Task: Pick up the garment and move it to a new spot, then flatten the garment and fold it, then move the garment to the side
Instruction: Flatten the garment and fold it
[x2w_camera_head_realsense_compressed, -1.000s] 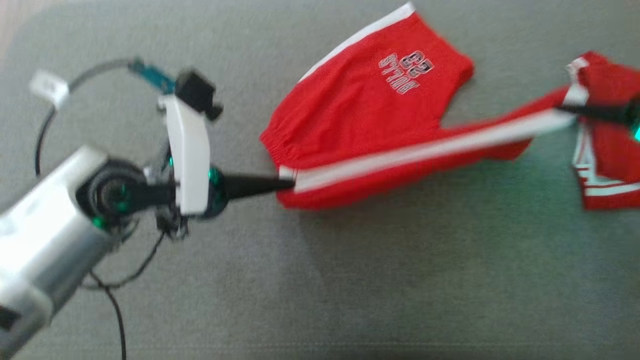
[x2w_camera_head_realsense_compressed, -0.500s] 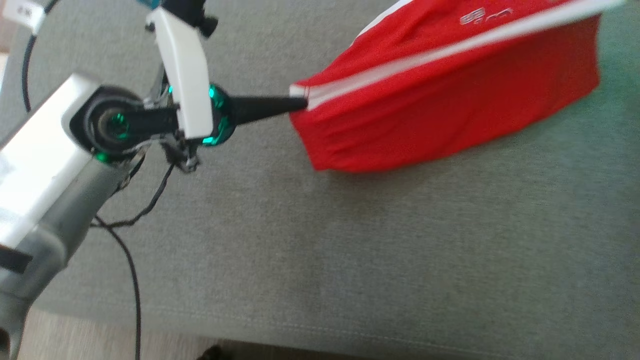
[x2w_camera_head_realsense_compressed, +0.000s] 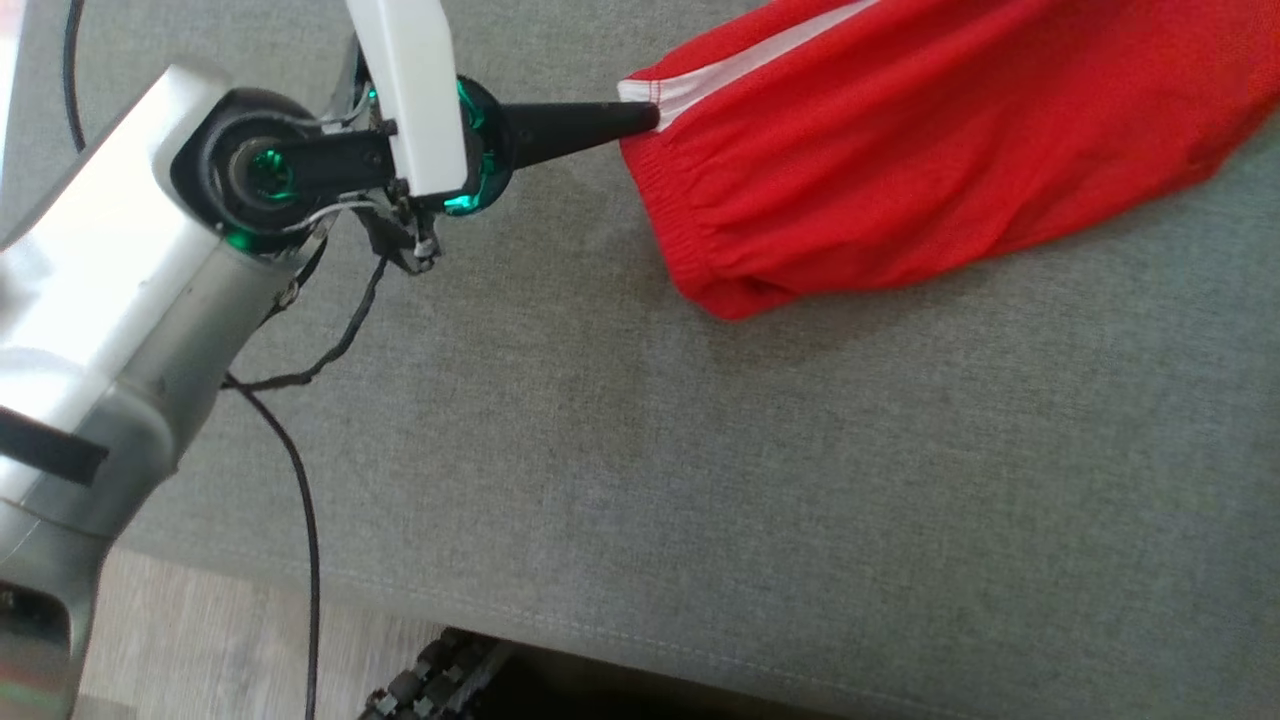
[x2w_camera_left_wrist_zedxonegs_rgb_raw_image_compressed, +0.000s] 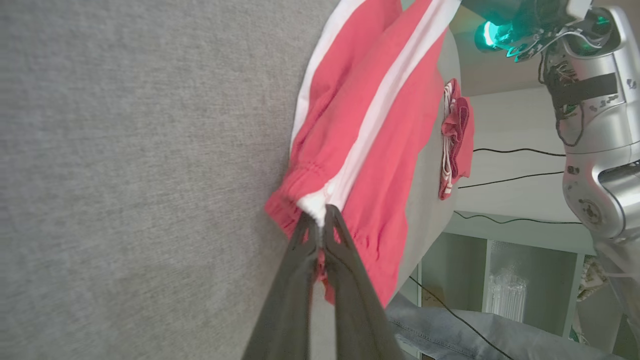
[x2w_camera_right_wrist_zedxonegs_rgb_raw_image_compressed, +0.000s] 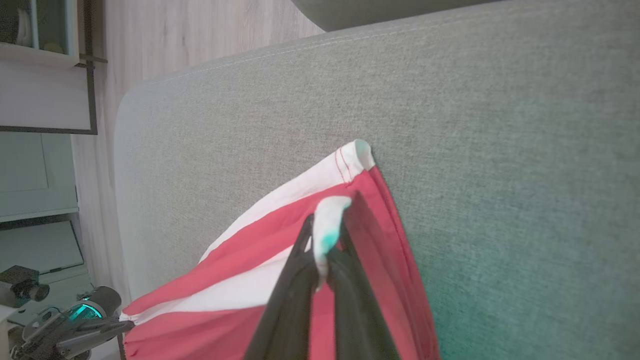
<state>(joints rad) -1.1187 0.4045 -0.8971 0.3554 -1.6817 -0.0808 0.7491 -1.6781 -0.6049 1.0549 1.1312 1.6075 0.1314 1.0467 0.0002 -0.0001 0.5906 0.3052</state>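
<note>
The garment (x2w_camera_head_realsense_compressed: 900, 170) is a pair of red shorts with a white side stripe, lifted along one edge above the grey cushion (x2w_camera_head_realsense_compressed: 700, 480). My left gripper (x2w_camera_head_realsense_compressed: 648, 112) is shut on the white stripe at the elastic waistband, and in the left wrist view its tips (x2w_camera_left_wrist_zedxonegs_rgb_raw_image_compressed: 320, 220) pinch that same spot. In the right wrist view my right gripper (x2w_camera_right_wrist_zedxonegs_rgb_raw_image_compressed: 326, 235) is shut on the white stripe at the leg hem, the red cloth (x2w_camera_right_wrist_zedxonegs_rgb_raw_image_compressed: 235, 250) hanging below it. The fabric sags from the stretched striped edge between the two grips.
A second red and white garment (x2w_camera_left_wrist_zedxonegs_rgb_raw_image_compressed: 456, 135) lies folded further along the cushion. The cushion's front seam (x2w_camera_head_realsense_compressed: 700, 650) runs near the bottom, with wooden floor (x2w_camera_head_realsense_compressed: 230, 640) and a treaded wheel (x2w_camera_head_realsense_compressed: 430, 680) beyond it. A black cable (x2w_camera_head_realsense_compressed: 300, 500) hangs from my left arm. Shelving (x2w_camera_left_wrist_zedxonegs_rgb_raw_image_compressed: 500, 280) stands past the cushion.
The head camera has tilted toward the cushion's near edge. Both grippers have lowered the striped edge, with the shorts hanging from it, and the printed number no longer shows.
</note>
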